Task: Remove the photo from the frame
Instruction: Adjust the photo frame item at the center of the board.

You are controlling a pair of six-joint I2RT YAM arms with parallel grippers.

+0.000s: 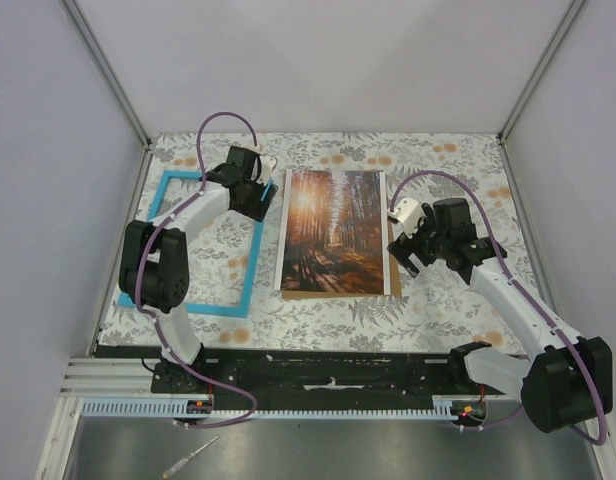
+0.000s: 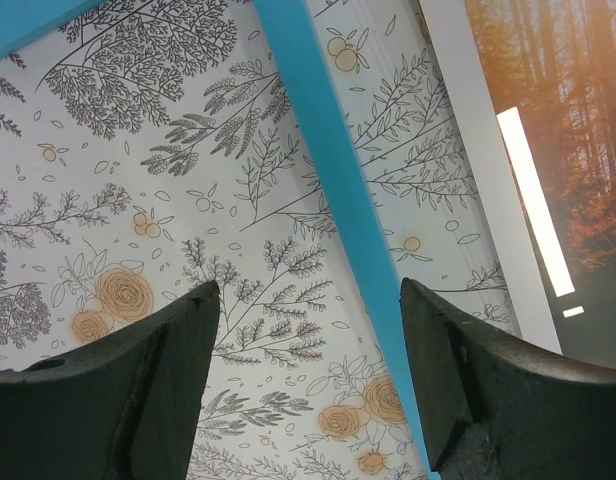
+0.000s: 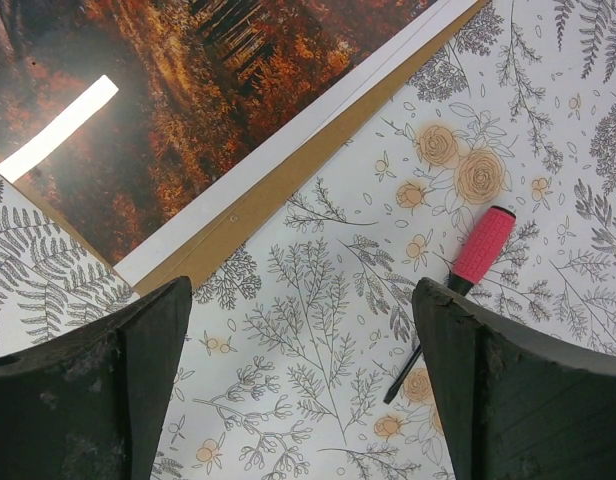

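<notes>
Tabletop seen from above, spread with a floral table cover (image 1: 318,320) and worked by two robot arms. The photo (image 1: 333,230), an orange-brown forest path with a thin white edge, lies face up in the middle of the cover. The frame (image 1: 255,262), a thin bright-blue rectangle, lies flat to its left, with only the cover showing inside it. A narrow strip of cover separates the two, so the photo is outside the frame.

The left gripper (image 1: 256,193) is over the frame's right side, near its far corner. In the left wrist view, the left gripper (image 2: 308,300) is spread apart and holds nothing. The blue bar runs between its fingers, close to the right-hand one; whether it touches cannot be told.

The right gripper (image 1: 406,250) sits just beside the photo's right edge. In the right wrist view, the right gripper (image 3: 303,300) is spread wide and empty over the cover. A photo corner shows a brown board strip under the white edge. A screwdriver (image 3: 481,245) with a pink handle lies on the cover nearby.
</notes>
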